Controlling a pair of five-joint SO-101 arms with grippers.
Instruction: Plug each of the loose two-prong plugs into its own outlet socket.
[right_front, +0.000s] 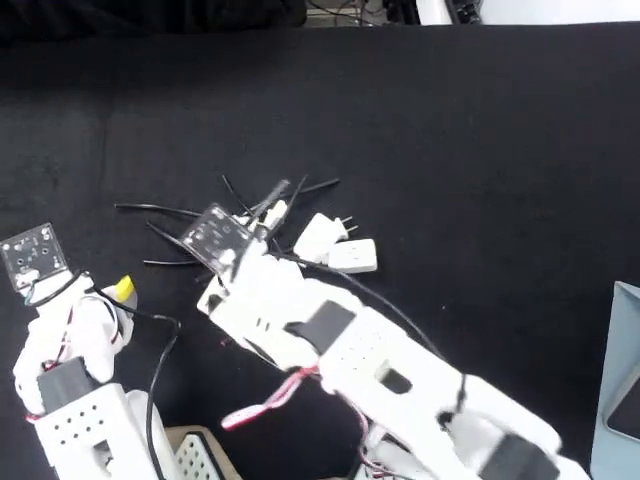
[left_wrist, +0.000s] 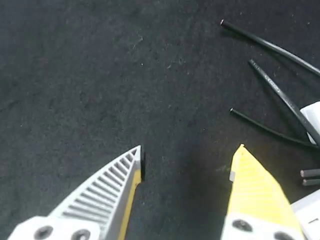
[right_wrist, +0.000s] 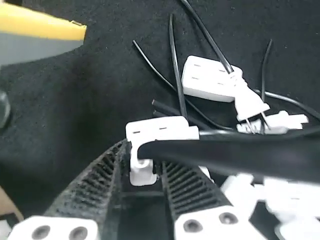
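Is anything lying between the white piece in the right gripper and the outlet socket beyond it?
Yes: loose black cables cross the cloth between the white piece in the right gripper and the outlet socket.

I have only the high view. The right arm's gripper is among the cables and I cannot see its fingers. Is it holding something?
Observer: Yes. The right wrist view shows the right gripper shut on a white socket.
Operator: Is a plug inserted in that socket?
Observer: No. The slots that show on it are empty.
Operator: And the left gripper, does it hold a plug?
Observer: No. The left gripper is open, with only black cloth between its fingers.
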